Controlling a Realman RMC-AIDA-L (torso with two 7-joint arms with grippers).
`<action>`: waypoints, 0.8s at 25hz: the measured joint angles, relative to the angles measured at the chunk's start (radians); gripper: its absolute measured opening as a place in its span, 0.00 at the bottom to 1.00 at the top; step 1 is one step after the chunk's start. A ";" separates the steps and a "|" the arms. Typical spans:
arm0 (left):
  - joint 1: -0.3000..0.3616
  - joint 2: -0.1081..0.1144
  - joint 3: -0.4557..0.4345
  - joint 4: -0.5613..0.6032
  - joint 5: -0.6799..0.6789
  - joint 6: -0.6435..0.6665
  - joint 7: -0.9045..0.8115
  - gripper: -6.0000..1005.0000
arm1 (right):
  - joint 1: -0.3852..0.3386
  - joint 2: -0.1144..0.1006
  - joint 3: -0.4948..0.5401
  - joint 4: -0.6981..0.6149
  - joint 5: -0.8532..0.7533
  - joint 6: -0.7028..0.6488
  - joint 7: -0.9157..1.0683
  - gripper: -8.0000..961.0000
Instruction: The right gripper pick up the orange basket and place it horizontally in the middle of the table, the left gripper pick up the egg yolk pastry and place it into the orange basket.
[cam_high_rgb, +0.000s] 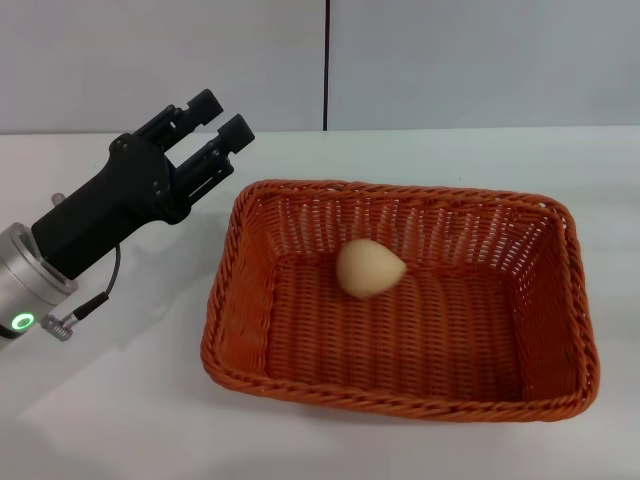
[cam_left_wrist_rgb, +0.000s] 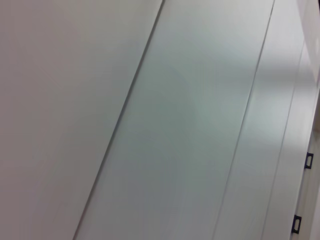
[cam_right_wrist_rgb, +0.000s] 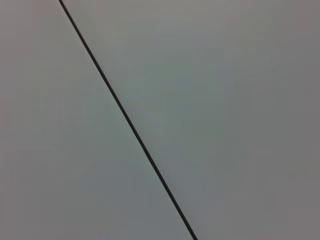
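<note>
At the left of the head view, the left gripper (cam_high_rgb: 222, 122) was seen raised over the table (cam_high_rgb: 120, 420), just beside the upper left corner of the orange basket (cam_high_rgb: 245, 375) and apart from its rim; its two fingers were spread with a clear gap between them and nothing was grasped. Toward the centre and right of the frame, the basket was laid flat with its long side running across the picture, and the egg yolk pastry (cam_high_rgb: 369, 267) was found resting on the woven floor inside it, nearer the far wall than the near one. The right gripper was not seen in the head view, and only a pale panelled wall was shown by both wrist views. Both placements were judged to be done, with the step in hand being the release and clearing of the left arm. For the next move, little more than a withdrawal clear of the rim was thought to be called for.
</note>
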 joint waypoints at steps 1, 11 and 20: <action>0.000 0.000 0.000 0.000 -0.002 -0.001 0.000 0.47 | 0.001 0.000 0.000 0.000 0.000 0.000 0.000 0.52; 0.027 0.000 -0.004 -0.035 -0.090 -0.025 0.070 0.76 | -0.008 0.000 -0.004 0.003 -0.017 0.004 -0.032 0.52; 0.115 0.000 -0.200 -0.066 -0.195 -0.030 0.166 0.77 | -0.046 0.004 0.015 -0.002 -0.008 -0.090 -0.159 0.52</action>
